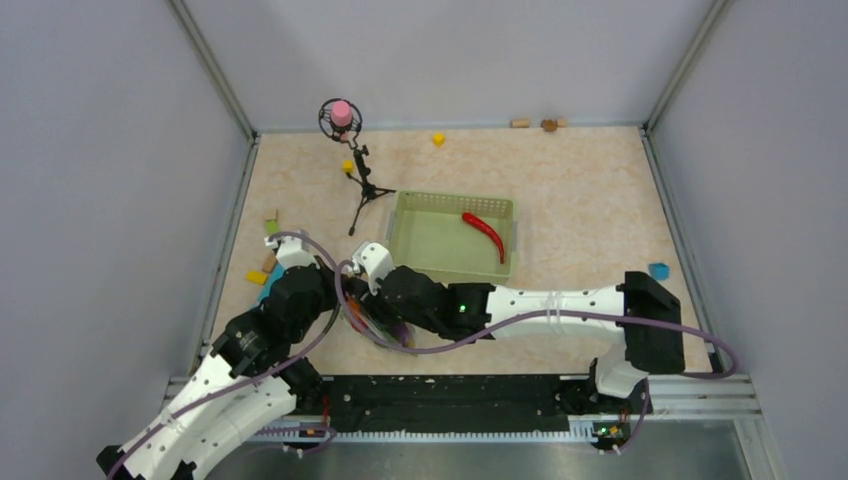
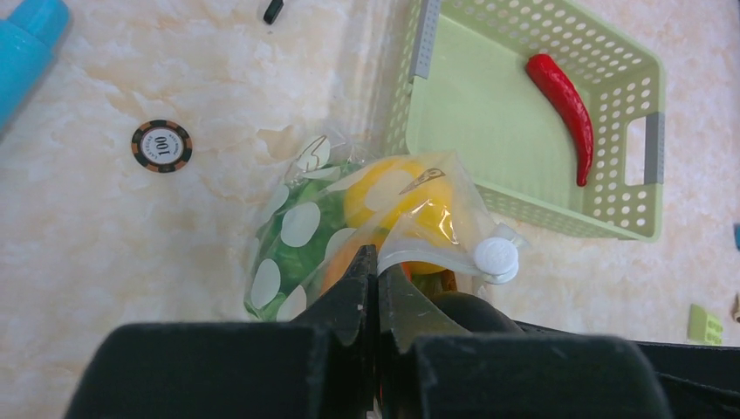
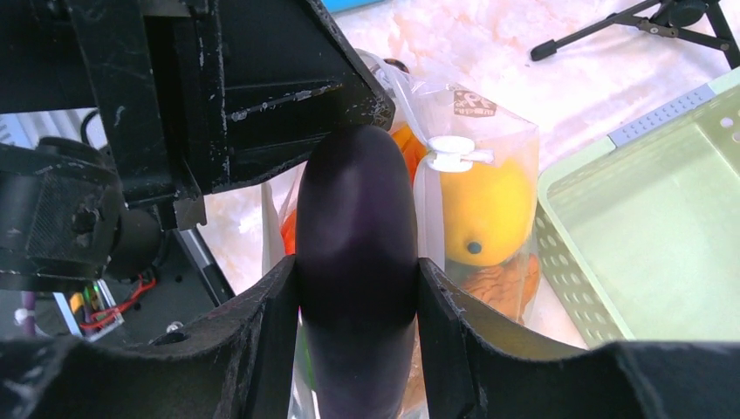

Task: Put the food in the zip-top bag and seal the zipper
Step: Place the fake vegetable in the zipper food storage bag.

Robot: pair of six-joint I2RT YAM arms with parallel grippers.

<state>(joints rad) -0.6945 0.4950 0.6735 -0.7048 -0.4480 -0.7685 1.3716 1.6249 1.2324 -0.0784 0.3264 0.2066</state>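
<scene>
The clear polka-dot zip-top bag [image 2: 301,231] lies just left of the green basket, holding a yellow lemon [image 2: 397,196], green pieces and orange pieces. My left gripper [image 2: 378,262] is shut on the bag's whitish zipper strip [image 2: 436,251] beside its white slider [image 2: 496,258]. My right gripper [image 3: 356,288] is shut on the dark purple eggplant [image 3: 356,262] and holds it at the bag's mouth, close against the left gripper. The bag [image 3: 489,148] and lemon [image 3: 476,214] show behind it. A red chili [image 1: 486,234] lies in the basket. In the top view both grippers meet over the bag [image 1: 365,315].
The green mesh basket [image 1: 430,245] stands right of the bag. A small tripod [image 1: 362,185] with a pink-topped piece stands behind. Coloured blocks [image 1: 268,262] lie along the left wall, a blue one [image 1: 658,270] at right, a poker chip [image 2: 161,144] left of the bag.
</scene>
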